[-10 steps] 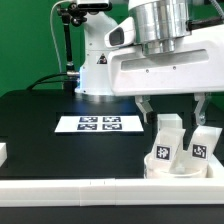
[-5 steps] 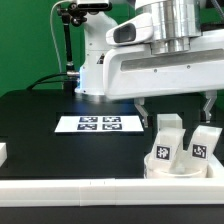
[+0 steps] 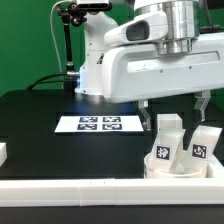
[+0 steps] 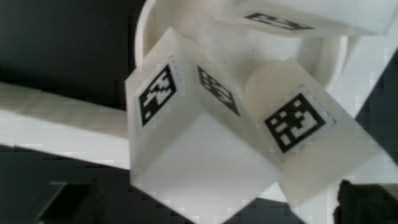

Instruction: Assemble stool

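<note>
The stool stands at the exterior view's right front. Its round white seat (image 3: 172,168) lies flat and carries upright white leg blocks (image 3: 167,140) (image 3: 203,146), each with a black-and-white tag. My gripper (image 3: 174,106) hangs just above the legs, open and empty, with one finger on each side of them. In the wrist view the tagged leg blocks (image 4: 231,120) fill the picture close under the gripper (image 4: 214,205). The dark fingers (image 4: 356,198) stand apart at the edge and touch nothing.
The marker board (image 3: 99,124) lies flat on the black table, to the left of the stool in the exterior view. A long white rail (image 3: 90,190) runs along the front edge. A small white block (image 3: 3,152) sits at the far left. The arm's base (image 3: 95,70) stands behind.
The gripper has turned in place. The fingers stay apart above the legs. The stool has not moved.
</note>
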Controlling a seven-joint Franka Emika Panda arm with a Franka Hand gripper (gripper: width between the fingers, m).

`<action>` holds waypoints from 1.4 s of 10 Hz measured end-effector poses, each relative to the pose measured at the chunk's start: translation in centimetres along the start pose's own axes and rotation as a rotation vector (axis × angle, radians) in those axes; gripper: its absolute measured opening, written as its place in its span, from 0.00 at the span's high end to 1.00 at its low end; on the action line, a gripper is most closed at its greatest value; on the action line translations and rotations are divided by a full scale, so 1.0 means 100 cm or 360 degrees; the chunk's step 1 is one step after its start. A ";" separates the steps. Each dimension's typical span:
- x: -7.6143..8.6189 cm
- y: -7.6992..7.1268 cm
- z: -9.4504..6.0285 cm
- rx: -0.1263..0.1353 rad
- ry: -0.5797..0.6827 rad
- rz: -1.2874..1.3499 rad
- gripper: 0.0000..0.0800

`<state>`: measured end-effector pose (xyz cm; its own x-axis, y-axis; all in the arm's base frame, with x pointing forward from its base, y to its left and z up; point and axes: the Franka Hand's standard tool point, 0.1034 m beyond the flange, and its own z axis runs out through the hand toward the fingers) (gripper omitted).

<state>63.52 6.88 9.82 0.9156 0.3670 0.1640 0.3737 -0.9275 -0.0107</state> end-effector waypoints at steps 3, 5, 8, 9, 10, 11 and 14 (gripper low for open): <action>-0.004 0.008 0.001 -0.0017 -0.0016 -0.0291 0.19; -0.006 0.012 0.002 -0.0029 -0.0026 -0.0426 0.19; -0.011 0.012 0.009 -0.0033 -0.0051 -0.0530 0.19; -0.012 0.012 0.012 -0.0030 -0.0060 -0.0529 0.19; -0.013 0.013 0.015 -0.0029 -0.0065 -0.0529 0.19; -0.014 0.013 0.016 -0.0028 -0.0068 -0.0527 0.19; -0.016 0.013 0.020 -0.0025 -0.0078 -0.0501 0.19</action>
<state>62.79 5.22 7.61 0.7617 0.6386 0.1092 0.6376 -0.7688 0.0484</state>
